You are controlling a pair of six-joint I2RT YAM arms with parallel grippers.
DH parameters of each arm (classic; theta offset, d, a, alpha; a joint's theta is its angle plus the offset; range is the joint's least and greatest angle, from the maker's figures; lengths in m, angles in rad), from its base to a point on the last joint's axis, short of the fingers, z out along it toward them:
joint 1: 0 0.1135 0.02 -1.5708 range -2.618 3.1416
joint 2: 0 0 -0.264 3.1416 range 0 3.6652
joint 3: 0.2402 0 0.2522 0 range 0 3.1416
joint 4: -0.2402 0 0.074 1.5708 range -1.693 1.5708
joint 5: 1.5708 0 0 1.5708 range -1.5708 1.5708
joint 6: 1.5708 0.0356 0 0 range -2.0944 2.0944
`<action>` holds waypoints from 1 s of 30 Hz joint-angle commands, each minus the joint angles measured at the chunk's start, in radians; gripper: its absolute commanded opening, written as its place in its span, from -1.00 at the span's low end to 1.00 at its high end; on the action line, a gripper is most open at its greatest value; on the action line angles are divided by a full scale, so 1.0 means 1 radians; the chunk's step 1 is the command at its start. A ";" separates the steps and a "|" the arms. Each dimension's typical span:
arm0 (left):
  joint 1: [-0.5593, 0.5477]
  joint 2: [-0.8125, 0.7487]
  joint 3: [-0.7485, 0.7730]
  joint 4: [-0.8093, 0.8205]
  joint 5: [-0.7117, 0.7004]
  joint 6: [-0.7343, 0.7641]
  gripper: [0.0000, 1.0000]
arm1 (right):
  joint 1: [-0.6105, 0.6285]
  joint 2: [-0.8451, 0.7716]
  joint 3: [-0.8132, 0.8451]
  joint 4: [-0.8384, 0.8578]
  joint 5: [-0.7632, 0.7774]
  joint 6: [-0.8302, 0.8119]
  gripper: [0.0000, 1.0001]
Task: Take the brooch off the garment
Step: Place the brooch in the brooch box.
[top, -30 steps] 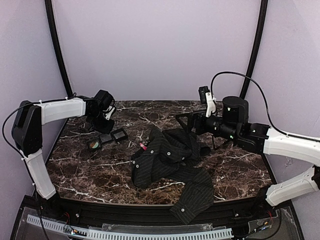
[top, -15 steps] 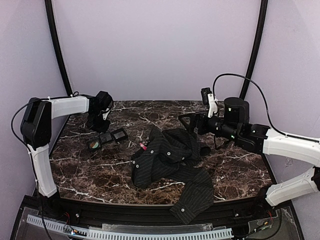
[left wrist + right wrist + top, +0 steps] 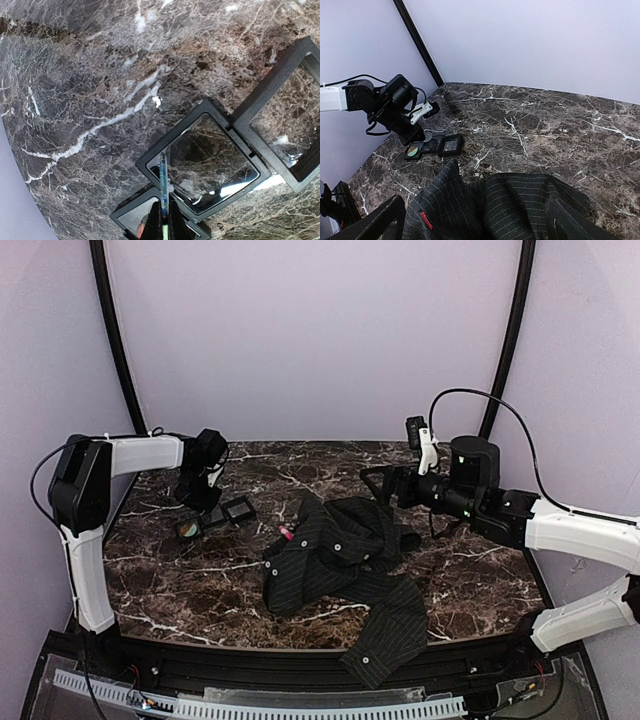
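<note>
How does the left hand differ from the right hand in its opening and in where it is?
The left hand is shut, its fingers pressed together; the right hand is wide open. The left hand points down over the small black trays on the left; the right hand is held nearly level above the striped shirt near the middle. Both have two black fingers.

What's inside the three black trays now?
The end tray holds a small round thing, too small to identify. The middle tray and right tray look empty and glossy inside. The shut left gripper covers part of the end tray.
</note>
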 commanded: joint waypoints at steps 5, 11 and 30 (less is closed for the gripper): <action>0.001 0.013 0.026 -0.027 0.017 0.023 -0.90 | -0.013 0.001 -0.026 0.042 -0.013 0.024 0.91; 0.001 0.016 0.026 -0.030 0.056 0.028 -0.68 | -0.016 -0.006 -0.033 0.044 -0.011 0.029 0.91; 0.001 0.000 0.037 -0.044 0.248 0.012 0.02 | -0.017 -0.013 -0.046 0.035 -0.007 0.043 0.91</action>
